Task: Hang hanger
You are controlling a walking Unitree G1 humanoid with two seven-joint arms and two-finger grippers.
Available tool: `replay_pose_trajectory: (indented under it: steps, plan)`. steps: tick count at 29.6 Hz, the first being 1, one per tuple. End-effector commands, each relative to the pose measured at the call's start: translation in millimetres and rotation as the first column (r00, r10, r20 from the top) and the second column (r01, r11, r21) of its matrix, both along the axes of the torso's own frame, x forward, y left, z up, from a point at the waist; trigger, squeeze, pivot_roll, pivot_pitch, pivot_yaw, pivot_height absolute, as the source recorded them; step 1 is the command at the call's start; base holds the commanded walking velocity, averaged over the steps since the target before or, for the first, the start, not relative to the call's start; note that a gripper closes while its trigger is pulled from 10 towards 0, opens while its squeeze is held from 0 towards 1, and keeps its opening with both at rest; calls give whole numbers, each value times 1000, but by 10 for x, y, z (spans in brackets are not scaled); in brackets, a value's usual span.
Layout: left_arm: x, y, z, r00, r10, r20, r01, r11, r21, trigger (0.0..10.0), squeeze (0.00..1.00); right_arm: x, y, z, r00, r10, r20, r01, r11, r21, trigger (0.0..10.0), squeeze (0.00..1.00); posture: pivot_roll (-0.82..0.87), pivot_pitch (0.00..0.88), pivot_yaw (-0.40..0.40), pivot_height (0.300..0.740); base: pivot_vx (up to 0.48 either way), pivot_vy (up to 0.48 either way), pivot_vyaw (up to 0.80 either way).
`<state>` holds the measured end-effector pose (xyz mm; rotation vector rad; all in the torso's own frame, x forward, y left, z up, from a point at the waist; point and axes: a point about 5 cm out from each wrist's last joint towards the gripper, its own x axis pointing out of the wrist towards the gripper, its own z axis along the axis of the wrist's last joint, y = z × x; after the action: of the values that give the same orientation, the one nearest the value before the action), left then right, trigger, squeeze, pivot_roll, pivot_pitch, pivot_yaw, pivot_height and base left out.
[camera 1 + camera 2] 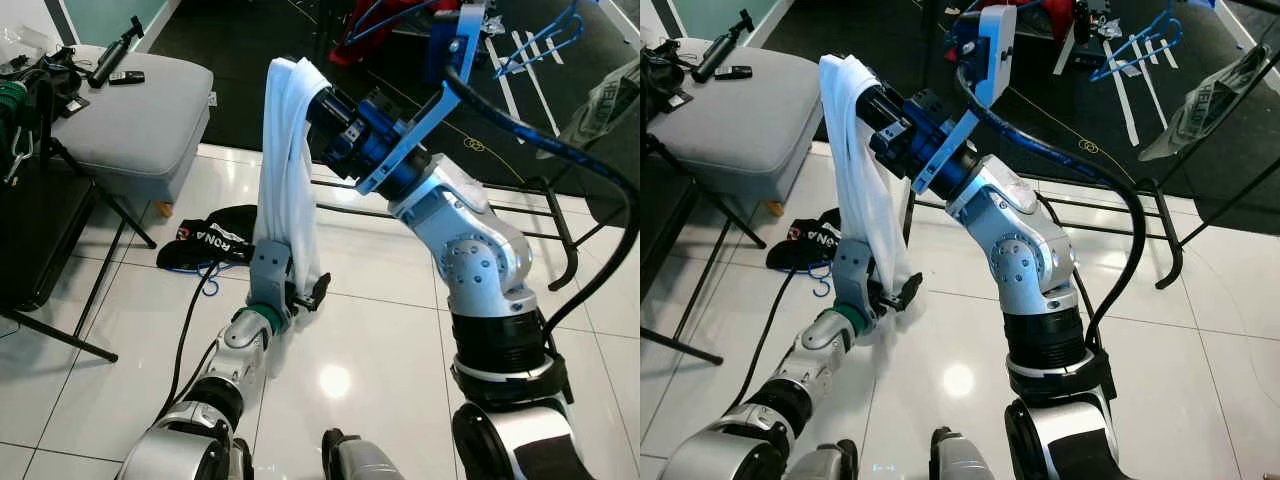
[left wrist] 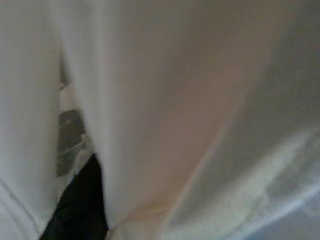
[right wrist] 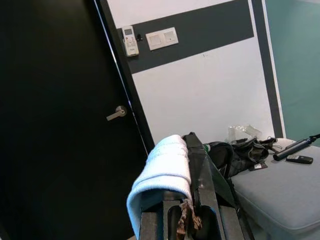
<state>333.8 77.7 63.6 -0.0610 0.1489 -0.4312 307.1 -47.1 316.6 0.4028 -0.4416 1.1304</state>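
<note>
A white garment (image 1: 288, 160) hangs draped over my right end effector (image 1: 318, 100), whose fingers press together under the cloth. My left end effector (image 1: 300, 290) sits against its lower folds; grip unclear. Blue hangers (image 1: 540, 40) hang above the dark floor (image 1: 250, 30), well apart.

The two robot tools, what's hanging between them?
A white cloth: draped over the right tool up top, hanging down to the left tool below, as the eye views show.

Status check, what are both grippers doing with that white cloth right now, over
Right gripper raised, white cloth draped over its shut fingers. Left gripper low at the cloth's hanging end, fingers visible. Blue hangers hang above dark floor beyond.
</note>
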Motion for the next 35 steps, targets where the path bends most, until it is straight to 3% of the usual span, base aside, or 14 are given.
replay_pose_trajectory:
  steps: [1,4,6,22,23,24,25,26,27,28,31,33,34,35]
  plan:
    - [-27,-2,-58,999,6,-33,-6,1000,-12,0,459,-69,4,68,999,27,32,-27,999,23,0,0,-70,117,-57,740,0,0,0]
    - [-6,58,-56,998,42,-37,-43,999,-12,0,404,-74,2,75,999,30,30,-31,999,26,0,0,-69,118,-58,740,0,0,0]
    - [3,101,-59,997,61,-39,-61,998,-12,0,278,-78,0,78,999,33,26,-34,999,26,0,0,-69,118,-58,740,0,0,0]
    - [28,218,-24,998,69,-11,-70,997,-30,0,227,-52,-39,58,1000,11,8,-11,1000,21,0,0,-66,119,-54,740,0,0,0]
    - [47,250,4,998,60,-1,-60,998,-30,0,184,-30,-59,37,1000,-8,0,8,1000,16,0,0,-65,119,-53,740,0,0,0]
    - [58,272,25,1000,-14,-7,14,1000,-16,0,35,40,-119,-27,998,-63,-24,63,998,10,0,0,-59,121,-54,740,0,0,0]
    - [56,283,37,996,-87,-14,87,996,0,0,0,95,-171,-83,993,-107,-44,107,994,2,0,0,-59,121,-54,740,0,0,0]
    - [56,283,37,996,-87,-14,87,996,0,0,0,95,-171,-83,993,-107,-44,107,994,2,0,0,-59,121,-54,740,0,0,0]
    - [34,291,54,979,-203,-17,203,979,25,0,0,168,-248,-150,984,-168,-67,168,986,-7,0,0,-53,121,-56,740,0,0,0]
    - [34,291,54,979,-203,-17,203,979,25,0,0,168,-248,-150,984,-168,-67,168,986,-7,0,0,-53,121,-56,740,0,0,0]
    - [-95,370,137,869,-493,-37,494,862,114,0,0,342,-485,-282,942,-311,-124,313,950,-9,0,0,-36,120,-60,740,0,0,0]
    - [-131,399,160,841,-538,-49,539,831,133,0,0,375,-538,-306,931,-340,-136,342,940,-9,0,0,-36,120,-60,740,0,0,0]
    - [-176,438,196,810,-583,-61,585,798,149,0,0,410,-598,-337,916,-373,-145,375,927,-16,0,0,-31,117,-59,740,0,0,0]
    - [-176,438,196,810,-583,-61,585,798,149,0,0,410,-598,-337,916,-373,-145,375,927,-16,0,0,-31,117,-59,740,0,0,0]
